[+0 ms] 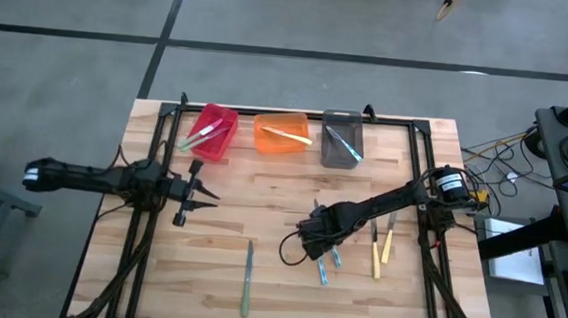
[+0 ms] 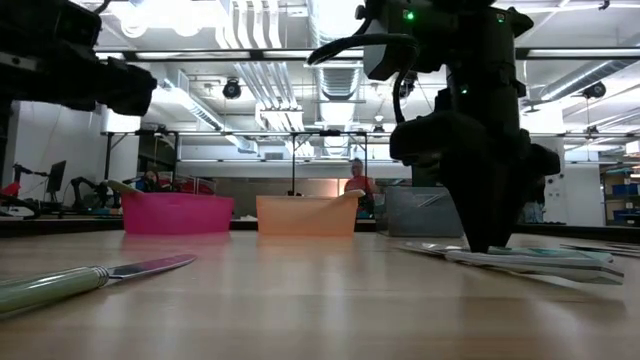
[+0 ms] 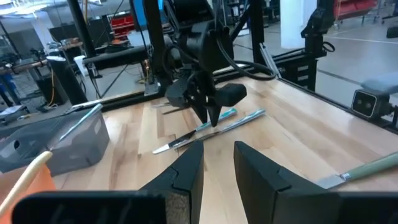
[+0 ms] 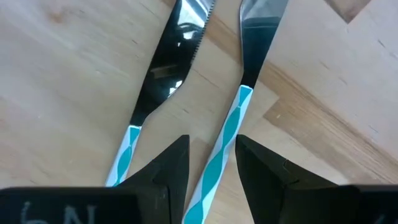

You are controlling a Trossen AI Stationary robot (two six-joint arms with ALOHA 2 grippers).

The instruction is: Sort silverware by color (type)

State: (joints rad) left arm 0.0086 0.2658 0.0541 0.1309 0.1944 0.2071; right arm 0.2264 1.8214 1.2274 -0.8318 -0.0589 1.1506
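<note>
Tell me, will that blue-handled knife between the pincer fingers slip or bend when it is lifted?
The blue-handled knife looks stiff: slim metal blade, so it probably won't bend. Its glossy handle may slide in the right pincer. Lying flat on the table, it seems hard to get under.

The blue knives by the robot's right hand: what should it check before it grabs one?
1. Right gripper open: ok.
2. Its fingers straddle one blue-handled utensil: ok.
3. Second blue-handled knife lies outside the fingers: ok, though very close beside it.
4. Fingertips low enough at the wood to pinch the handle: ok.
5. Grey bin already holds a blue utensil, so it is the target: ok.
6. Left gripper waits far off over the table's left side: ok.
</note>
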